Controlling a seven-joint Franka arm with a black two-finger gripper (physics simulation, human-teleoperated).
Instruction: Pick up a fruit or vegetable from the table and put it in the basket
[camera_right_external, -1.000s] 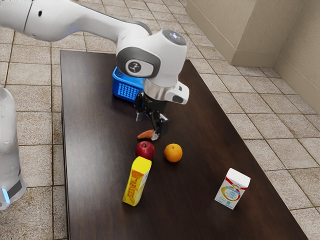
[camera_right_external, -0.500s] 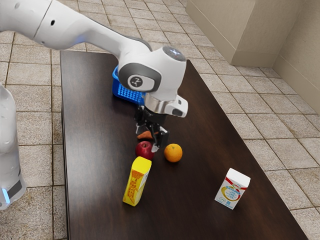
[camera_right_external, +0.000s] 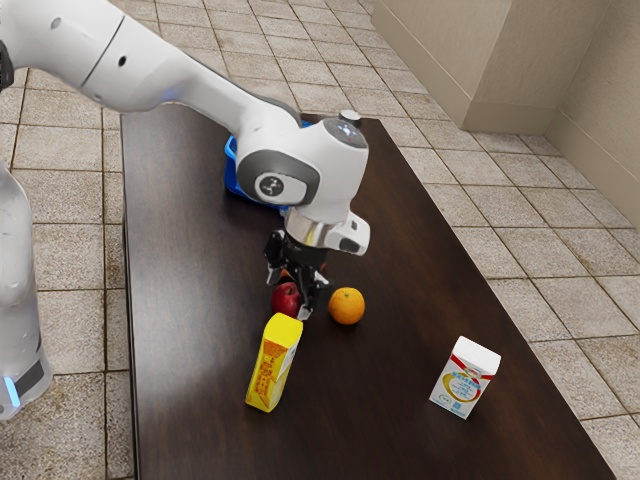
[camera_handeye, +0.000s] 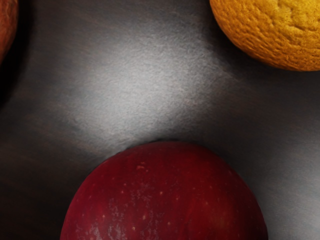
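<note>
Black two-finger gripper (camera_right_external: 289, 296): low over the table, fingers spread apart, open. The deep-red, glossy round apple (camera_right_external: 285, 297) sat at the fingertips, partly screened by them; contact with either finger could not be made out. In the wrist view the apple bulked large, just beneath the hand, its skin flecked with pale specks. It was outside the basket, on the table.

Near the hand: a bright orange, dimpled round orange (camera_right_external: 347, 306), apart from the apple, on the exterior view's right of it. Behind the gripper, a reddish-orange piece of produce (camera_handeye: 6, 27), mostly hidden; the wrist view caught one curved side, well clear of the apple. Kind not certain.

Next out: a tall yellow carton with orange print (camera_right_external: 272, 368), upright, near the apple on the exterior camera's side. Farther off, toward the exterior view's lower right, a white box-shaped carton with red trim and a coloured label (camera_right_external: 466, 380), upright, well apart from the fruit.

Beyond the hand, toward the table's far end: a blue plastic lattice basket (camera_right_external: 237, 180), partly covered by the white jointed arm (camera_right_external: 180, 85); contents could not be seen. All the produce lay on a dark brown wooden table (camera_right_external: 195, 390). Underneath, pale stone floor tiles (camera_right_external: 560, 270).
</note>
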